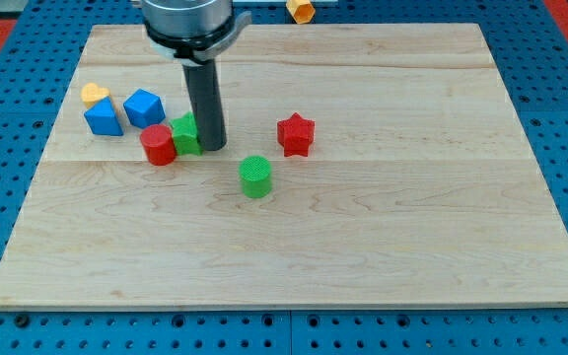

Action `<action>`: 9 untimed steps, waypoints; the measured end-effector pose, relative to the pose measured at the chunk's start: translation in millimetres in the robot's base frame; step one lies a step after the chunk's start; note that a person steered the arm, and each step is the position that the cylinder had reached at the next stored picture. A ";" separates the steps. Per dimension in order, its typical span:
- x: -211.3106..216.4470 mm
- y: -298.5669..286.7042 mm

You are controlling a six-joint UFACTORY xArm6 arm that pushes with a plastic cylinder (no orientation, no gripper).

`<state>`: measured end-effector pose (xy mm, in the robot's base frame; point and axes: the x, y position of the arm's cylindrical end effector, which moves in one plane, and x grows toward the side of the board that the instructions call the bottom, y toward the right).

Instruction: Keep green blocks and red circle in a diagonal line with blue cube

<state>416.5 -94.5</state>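
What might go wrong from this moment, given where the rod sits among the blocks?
1. My tip touches the green block, which touches the red cylinder; one push may move both.
2. Pushing toward the view's left could drive them into the blue cube, shifting the line's anchor.
3. The green cylinder sits apart, so the diagonal could stay broken.

Bright, even overhead light; soft short shadows; sharp focus.

The arm comes down from the view's top, left of centre, its broad grey collar cut off by the frame. From it a straight dark rod hangs upright, and my tip (212, 148) rests on the surface below.
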 end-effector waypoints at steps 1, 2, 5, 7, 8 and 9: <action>22.5 19.1; 44.0 -29.1; 4.4 -53.6; 77.3 -38.1; 88.8 19.4; 86.5 51.7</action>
<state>503.0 -42.8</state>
